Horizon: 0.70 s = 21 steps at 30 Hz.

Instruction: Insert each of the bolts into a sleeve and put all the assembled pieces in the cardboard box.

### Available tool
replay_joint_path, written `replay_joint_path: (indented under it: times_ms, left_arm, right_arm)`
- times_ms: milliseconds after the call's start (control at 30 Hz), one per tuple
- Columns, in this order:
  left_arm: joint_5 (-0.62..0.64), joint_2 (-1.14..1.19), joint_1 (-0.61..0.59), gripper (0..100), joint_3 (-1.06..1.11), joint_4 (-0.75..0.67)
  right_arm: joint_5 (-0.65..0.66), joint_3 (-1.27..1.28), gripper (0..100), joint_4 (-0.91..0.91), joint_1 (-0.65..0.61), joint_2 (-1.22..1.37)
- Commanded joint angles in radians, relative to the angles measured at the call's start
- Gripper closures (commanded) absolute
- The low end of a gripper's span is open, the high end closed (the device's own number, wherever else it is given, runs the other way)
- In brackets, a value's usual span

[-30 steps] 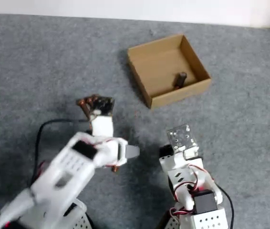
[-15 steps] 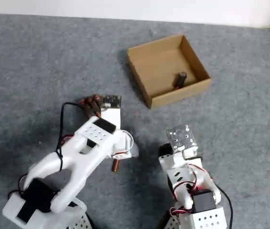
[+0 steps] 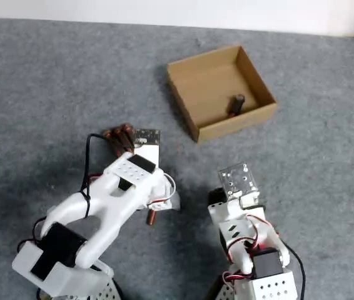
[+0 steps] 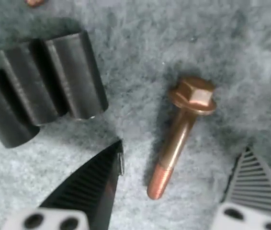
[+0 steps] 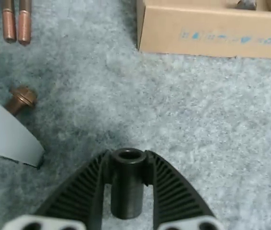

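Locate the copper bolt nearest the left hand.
Left wrist view: the copper hex-head bolt lies between the open left hand's fingers, beside three black cylindrical sleeves.

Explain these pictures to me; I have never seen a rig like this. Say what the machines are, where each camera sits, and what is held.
Two white robot arms sit side by side on a grey carpet-like surface. One picture looks down from above; the other two come from a camera on each arm's wrist. The left gripper is open, its fingers either side of a copper-coloured hex-head bolt lying near three black cylindrical sleeves. The right gripper is shut on another black sleeve. The brown cardboard box already holds one dark piece.
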Motion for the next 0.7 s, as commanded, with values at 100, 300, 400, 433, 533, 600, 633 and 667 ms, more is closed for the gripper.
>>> replay_joint_path:
  times_ms: [100, 300, 400, 433, 533, 600, 633, 667]
  left_arm:
    - [-0.146, 0.010, -0.007, 67, -0.140, 0.035]
    - [-0.219, 0.013, -0.013, 67, -0.143, 0.043]
    - [-0.222, 0.010, -0.013, 67, -0.151, 0.043]
    - [-0.238, 0.010, -0.012, 67, -0.151, 0.038]
    - [-0.296, 0.012, -0.008, 67, -0.151, 0.037]
    - [-0.299, 0.012, -0.013, 67, -0.151, 0.037]
    - [-0.299, 0.012, -0.013, 67, -0.150, 0.037]
    - [-0.299, 0.013, -0.013, 67, -0.147, 0.037]
  right_arm:
    - [0.014, -0.002, 99.5, -0.031, 0.010, -0.012]
    - [0.014, -0.002, 99.5, -0.031, 0.010, -0.012]
    - [0.014, -0.004, 99.5, -0.031, 0.010, -0.012]
    - [0.014, -0.004, 99.5, -0.031, 0.010, -0.012]
    - [0.014, -0.004, 99.5, -0.031, 0.010, -0.012]
    - [0.014, -0.004, 99.5, -0.031, 0.010, -0.012]
    - [0.014, -0.004, 99.5, -0.031, 0.010, -0.012]
    - [0.014, -0.004, 99.5, -0.031, 0.010, -0.012]
